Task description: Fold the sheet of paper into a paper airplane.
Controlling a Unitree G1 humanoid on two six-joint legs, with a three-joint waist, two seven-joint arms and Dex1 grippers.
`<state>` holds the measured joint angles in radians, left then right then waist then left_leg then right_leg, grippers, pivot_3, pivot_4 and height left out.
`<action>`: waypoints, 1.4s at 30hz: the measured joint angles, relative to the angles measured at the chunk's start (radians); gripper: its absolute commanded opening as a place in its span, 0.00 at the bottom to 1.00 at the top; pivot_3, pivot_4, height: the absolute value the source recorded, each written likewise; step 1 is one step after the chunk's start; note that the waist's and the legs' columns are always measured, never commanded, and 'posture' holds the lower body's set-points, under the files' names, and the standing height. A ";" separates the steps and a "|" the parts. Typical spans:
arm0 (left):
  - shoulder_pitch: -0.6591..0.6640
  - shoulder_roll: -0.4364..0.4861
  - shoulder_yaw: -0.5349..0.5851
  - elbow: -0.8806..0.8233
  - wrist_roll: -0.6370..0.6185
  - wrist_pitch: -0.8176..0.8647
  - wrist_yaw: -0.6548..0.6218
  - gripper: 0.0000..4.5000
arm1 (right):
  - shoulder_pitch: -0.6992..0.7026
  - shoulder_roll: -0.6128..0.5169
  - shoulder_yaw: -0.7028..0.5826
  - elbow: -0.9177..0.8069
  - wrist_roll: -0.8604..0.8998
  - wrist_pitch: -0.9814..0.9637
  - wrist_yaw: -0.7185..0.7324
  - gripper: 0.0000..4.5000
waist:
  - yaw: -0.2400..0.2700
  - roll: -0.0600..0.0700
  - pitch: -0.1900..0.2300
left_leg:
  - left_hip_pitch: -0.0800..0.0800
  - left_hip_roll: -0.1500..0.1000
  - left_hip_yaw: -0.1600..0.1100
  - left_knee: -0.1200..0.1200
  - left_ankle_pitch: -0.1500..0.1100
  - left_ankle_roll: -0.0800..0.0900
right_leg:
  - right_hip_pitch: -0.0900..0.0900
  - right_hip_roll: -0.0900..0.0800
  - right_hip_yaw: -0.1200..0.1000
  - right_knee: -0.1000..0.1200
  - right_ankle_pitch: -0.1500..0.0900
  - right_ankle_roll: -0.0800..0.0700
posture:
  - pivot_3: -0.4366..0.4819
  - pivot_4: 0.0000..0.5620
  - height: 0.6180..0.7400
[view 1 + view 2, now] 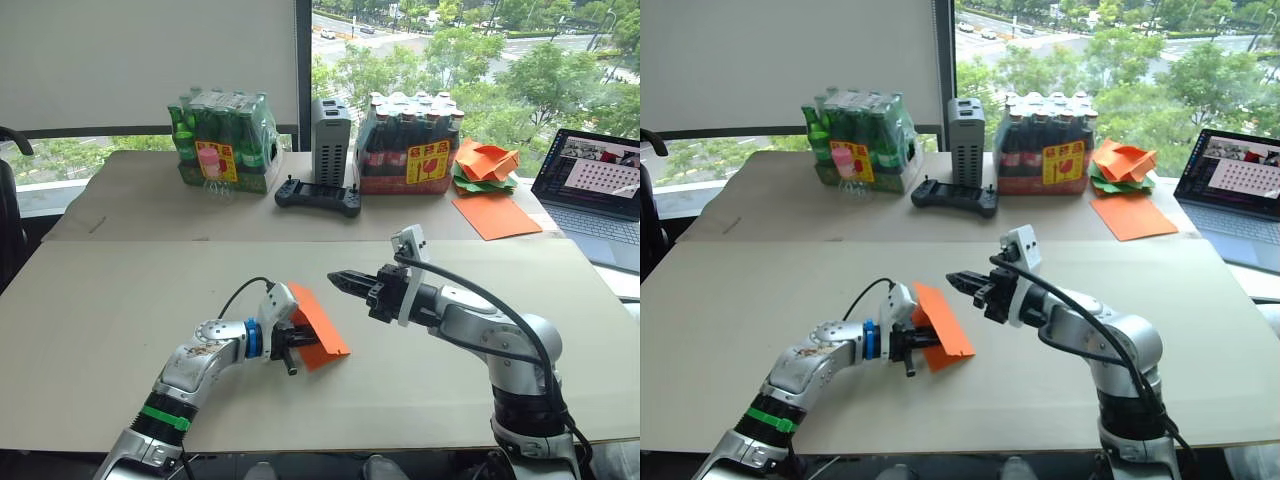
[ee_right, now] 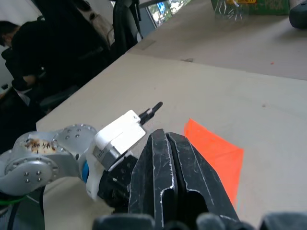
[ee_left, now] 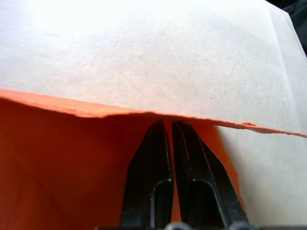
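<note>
The sheet of paper (image 1: pixel 322 322) is a bright-orange, hand-sized folded piece held tilted just above the near table (image 1: pixel 110 300), near its middle. My left gripper (image 1: pixel 295 345) is shut on the paper's left edge; in the left wrist view the orange sheet (image 3: pixel 57 167) runs between the two black fingers (image 3: pixel 148 167). My right gripper (image 1: pixel 333 278) points left, just above and right of the paper, shut with nothing in it. In the right wrist view its fingers (image 2: pixel 160 163) hover over the paper (image 2: pixel 216 153), apart from it.
On the far table stand two shrink-wrapped bottle packs (image 1: pixel 222 140) (image 1: pixel 408 142), a grey box (image 1: pixel 331 140) and a black controller (image 1: pixel 318 196). At right lie a heap of crumpled orange and green papers (image 1: pixel 485 165), a larger orange sheet (image 1: pixel 495 215) and a laptop (image 1: pixel 600 190). A seated person (image 2: pixel 29 52) is off to my left.
</note>
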<state>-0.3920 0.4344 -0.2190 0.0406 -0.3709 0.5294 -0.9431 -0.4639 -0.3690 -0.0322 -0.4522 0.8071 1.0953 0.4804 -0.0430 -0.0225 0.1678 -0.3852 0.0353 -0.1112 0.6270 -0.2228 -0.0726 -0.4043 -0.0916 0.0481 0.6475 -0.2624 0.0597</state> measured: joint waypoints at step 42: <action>0.051 0.030 0.046 -0.034 0.012 0.013 -0.010 0.06 | 0.245 -0.052 0.240 0.015 -0.158 -0.108 0.081 0.00 | 0.000 0.000 0.000 | 0.001 0.000 0.000 0.001 0.000 0.000 | 0.001 0.000 0.000 0.000 0.000 0.000 | 0.48 0.27 1.00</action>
<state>-0.3412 0.4644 -0.1732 0.0068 -0.3587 0.5427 -0.9534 -0.2192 -0.4210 0.2082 -0.4370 0.6489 0.9876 0.5618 -0.0426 -0.0228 0.1679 -0.3845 0.0353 -0.1113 0.6281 -0.2228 -0.0726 -0.4034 -0.0915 0.0481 0.6478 -0.2625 0.0600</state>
